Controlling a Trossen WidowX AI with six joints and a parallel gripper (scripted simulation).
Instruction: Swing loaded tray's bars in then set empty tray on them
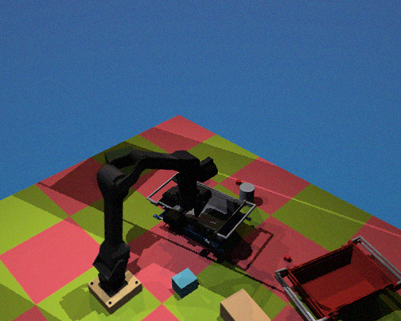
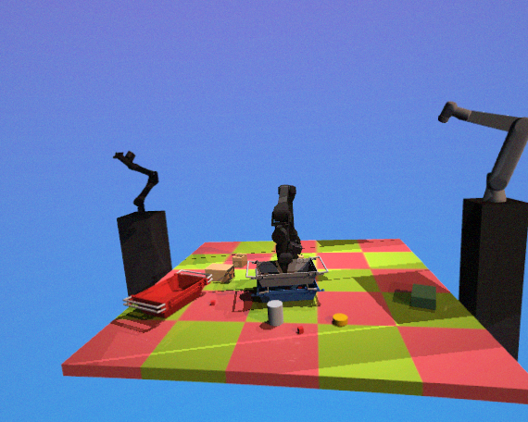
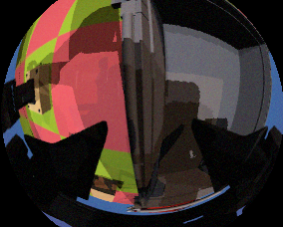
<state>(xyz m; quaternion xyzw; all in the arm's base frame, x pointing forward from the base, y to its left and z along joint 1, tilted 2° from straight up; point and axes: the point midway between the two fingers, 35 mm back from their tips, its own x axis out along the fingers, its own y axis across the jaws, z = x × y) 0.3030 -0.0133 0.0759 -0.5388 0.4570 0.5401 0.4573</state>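
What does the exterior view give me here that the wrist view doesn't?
Only the exterior view shows the stack from the side: the grey tray sits above the blue loaded tray, looking roughly level. It also shows the red tray, the grey cylinder and the yellow disc.

Only the wrist view shows the grip up close: the fingers stand wide on either side of the grey tray's wall, apart from it.

Both show the gripper at the grey tray and the checkered table.
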